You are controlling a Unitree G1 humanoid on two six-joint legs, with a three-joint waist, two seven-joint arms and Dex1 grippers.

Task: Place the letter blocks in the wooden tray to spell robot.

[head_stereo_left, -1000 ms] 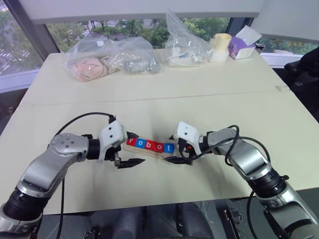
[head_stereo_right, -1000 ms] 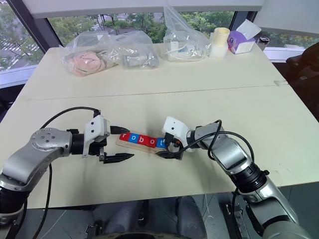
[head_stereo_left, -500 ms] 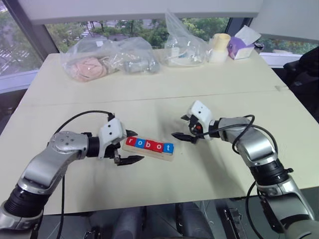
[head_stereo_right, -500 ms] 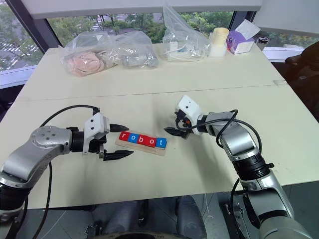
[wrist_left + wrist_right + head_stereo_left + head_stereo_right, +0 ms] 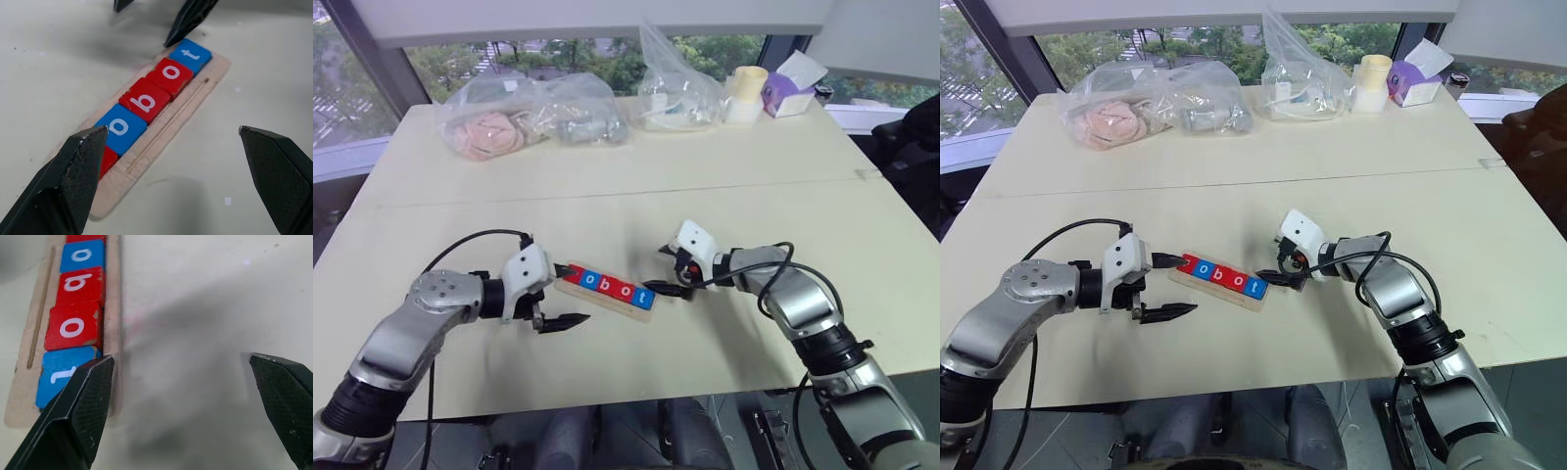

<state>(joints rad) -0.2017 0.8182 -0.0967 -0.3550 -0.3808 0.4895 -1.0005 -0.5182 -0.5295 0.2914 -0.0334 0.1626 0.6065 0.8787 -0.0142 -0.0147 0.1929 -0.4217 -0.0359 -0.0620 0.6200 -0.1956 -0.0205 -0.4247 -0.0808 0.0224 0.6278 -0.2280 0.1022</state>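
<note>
The wooden tray (image 5: 604,298) lies slanted on the table between my two grippers. Its letter blocks (image 5: 607,285) run red r, blue o, red b, red o, blue t (image 5: 190,53). My left gripper (image 5: 576,292) is open and straddles the r end, with one finger (image 5: 63,181) covering part of the red r block. My right gripper (image 5: 656,270) is open at the t end. In the right wrist view one finger (image 5: 73,416) sits right against the tray's edge (image 5: 116,308) beside the t block (image 5: 63,374). Neither gripper holds anything.
Along the table's far edge lie clear plastic bags (image 5: 524,116) of items and another bag (image 5: 675,93), next to a pale roll (image 5: 746,93) and a purple-and-white box (image 5: 788,86). A seam (image 5: 626,194) crosses the table's middle.
My right gripper has come back left to the tray's t end. The tray has turned, its t end now nearer me. The left gripper has hardly moved.
</note>
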